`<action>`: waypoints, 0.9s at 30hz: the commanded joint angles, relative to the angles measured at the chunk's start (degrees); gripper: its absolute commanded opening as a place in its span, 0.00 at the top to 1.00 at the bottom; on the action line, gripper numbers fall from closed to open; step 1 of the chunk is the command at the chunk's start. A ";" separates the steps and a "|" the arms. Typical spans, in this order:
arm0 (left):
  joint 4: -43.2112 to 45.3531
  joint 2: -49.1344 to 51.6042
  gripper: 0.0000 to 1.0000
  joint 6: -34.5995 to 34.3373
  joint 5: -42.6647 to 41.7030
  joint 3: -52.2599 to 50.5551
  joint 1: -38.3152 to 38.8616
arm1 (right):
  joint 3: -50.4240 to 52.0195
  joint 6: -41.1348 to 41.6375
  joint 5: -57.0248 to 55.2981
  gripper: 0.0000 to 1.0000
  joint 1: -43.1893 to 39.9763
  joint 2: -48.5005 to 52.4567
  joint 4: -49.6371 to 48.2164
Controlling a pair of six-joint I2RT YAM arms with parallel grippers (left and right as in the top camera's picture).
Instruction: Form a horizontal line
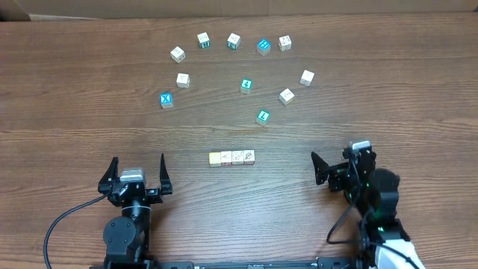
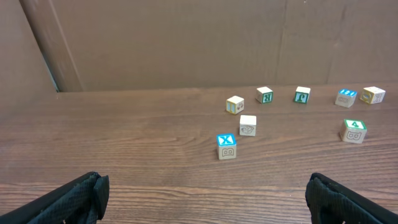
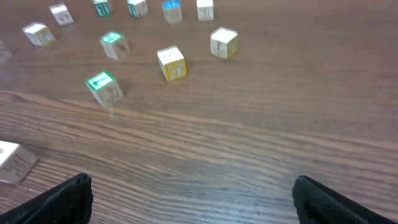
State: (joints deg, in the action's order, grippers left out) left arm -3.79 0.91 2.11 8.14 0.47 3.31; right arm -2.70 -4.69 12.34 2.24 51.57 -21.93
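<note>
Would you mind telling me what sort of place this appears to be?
Probably a robotics lab bench: a wood-grain table, a plain brown board behind it, left arm and right arm mounted at its near edge, and small lettered cubes scattered beyond a row of four.

Wood-grain table (image 1: 75, 112) — brown board wall (image 2: 186, 43) behind.

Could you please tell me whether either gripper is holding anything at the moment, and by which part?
Nothing is held: the left gripper and the right gripper are both open and empty.
</note>
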 commanded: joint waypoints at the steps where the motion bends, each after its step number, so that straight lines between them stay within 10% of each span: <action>1: 0.00 -0.70 0.00 1.11 -0.66 -0.20 0.13 | 2.19 0.09 1.27 0.00 -0.44 -2.99 -0.50; 27: 0.00 -0.70 0.00 1.11 -0.63 -0.20 0.13 | 2.25 -0.33 -0.85 0.00 -0.50 -28.20 24.17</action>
State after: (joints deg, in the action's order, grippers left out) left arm -3.79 0.91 2.11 8.14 0.47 3.31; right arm -1.02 -4.75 12.51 2.13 26.39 0.69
